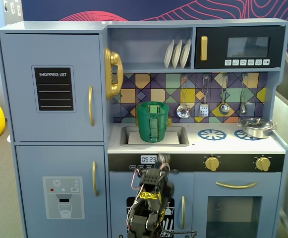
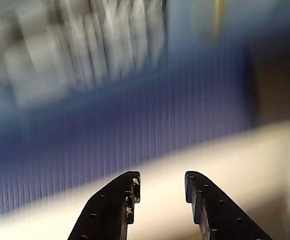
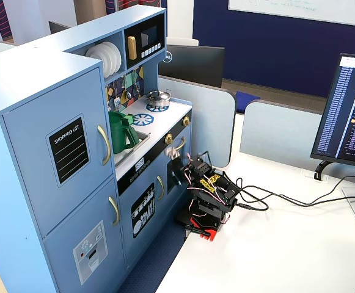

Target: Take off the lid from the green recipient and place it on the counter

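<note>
1. The black two-finger gripper (image 2: 160, 187) stands with its jaws parted and nothing between them. The wrist view is motion-blurred, showing only blue and pale bands beyond the fingertips.
2. In a fixed view the arm (image 1: 151, 198) sits folded low against the toy kitchen's front, below the edge of the white flat counter (image 1: 243, 144) – open air above it up to that edge.
3. The tall dark-green plastic recipient (image 1: 153, 122) stands upright in the recessed sink (image 1: 182, 140), well above and behind the gripper.
4. The small round green lid (image 1: 153, 104) sits on top of the recipient.
5. Up and to the right – at the counter's far right end – a shiny steel pot (image 1: 256, 127) rests on a blue burner ring.
</note>
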Controlling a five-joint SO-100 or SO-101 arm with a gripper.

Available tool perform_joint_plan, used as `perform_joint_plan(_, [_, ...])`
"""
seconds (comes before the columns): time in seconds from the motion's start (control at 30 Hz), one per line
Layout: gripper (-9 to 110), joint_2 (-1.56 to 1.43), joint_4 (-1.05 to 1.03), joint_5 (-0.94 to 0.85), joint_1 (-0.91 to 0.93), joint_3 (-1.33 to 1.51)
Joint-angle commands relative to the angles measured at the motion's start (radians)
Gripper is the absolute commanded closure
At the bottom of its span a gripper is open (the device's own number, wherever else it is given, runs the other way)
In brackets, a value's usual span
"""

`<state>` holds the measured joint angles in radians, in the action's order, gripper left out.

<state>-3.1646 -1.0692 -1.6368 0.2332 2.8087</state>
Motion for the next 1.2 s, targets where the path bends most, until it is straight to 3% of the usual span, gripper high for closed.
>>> perform_joint_plan(0.0, [101, 0.095, 0.293, -0.058, -0.054, -0.293])
perform_joint_plan(0.07, [99, 0.155, 0.405, -0.052, -0.097, -0.391])
perform_joint_plan(0.2, [71, 0.258, 0.474, -0.015, -0.109, -0.546])
perform_joint_plan(0.33, [61, 0.33, 0.535, -0.002, -0.107, -0.62])
perform_joint_plan(0.63, [62, 0.528, 0.779, -0.04, -0.147, -0.742])
perform_joint_plan(1.17, [63, 0.815, 0.787, -0.023, -0.153, -1.006])
